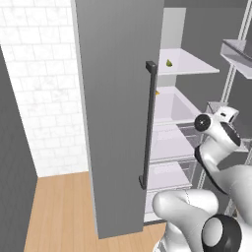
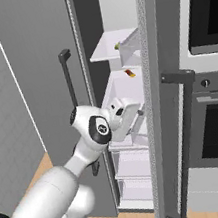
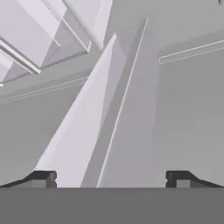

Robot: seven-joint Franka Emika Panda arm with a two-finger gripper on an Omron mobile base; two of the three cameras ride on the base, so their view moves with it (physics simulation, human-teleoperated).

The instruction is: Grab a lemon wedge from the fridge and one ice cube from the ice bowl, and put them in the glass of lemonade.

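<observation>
Grey and tall, the fridge [image 1: 118, 98] stands with both doors swung out, and we take it as our landmark. Left of its opening hangs the left door, its dark bar handle [image 1: 149, 123] running down the edge; past that, inside, come the white shelves [image 2: 113, 47] and the clear drawers [image 2: 131, 165] below them. On the upper shelf we see a small greenish-yellow piece [image 1: 169, 63], and on the shelf under it a small yellow-and-red item [image 2: 129, 73]; either could be the lemon wedge, and we cannot tell which at this size. Our gripper [image 3: 111, 178] is in front of the opening at mid height, at the inner side of the right door, below both items, with its jaws spread wide and nothing between them; the hand view looks along pale shelf edges and bin walls. Right of the fridge sits the black wall oven [image 2: 217, 107]. To do this step well, we judge we should first push the right door further open from its inner side, then lift the hand toward the shelf holding the wedge, keep the jaws wide until they straddle it, stay clear of the right door's bins [image 2: 130, 51], and close only once the wedge is centred.
</observation>
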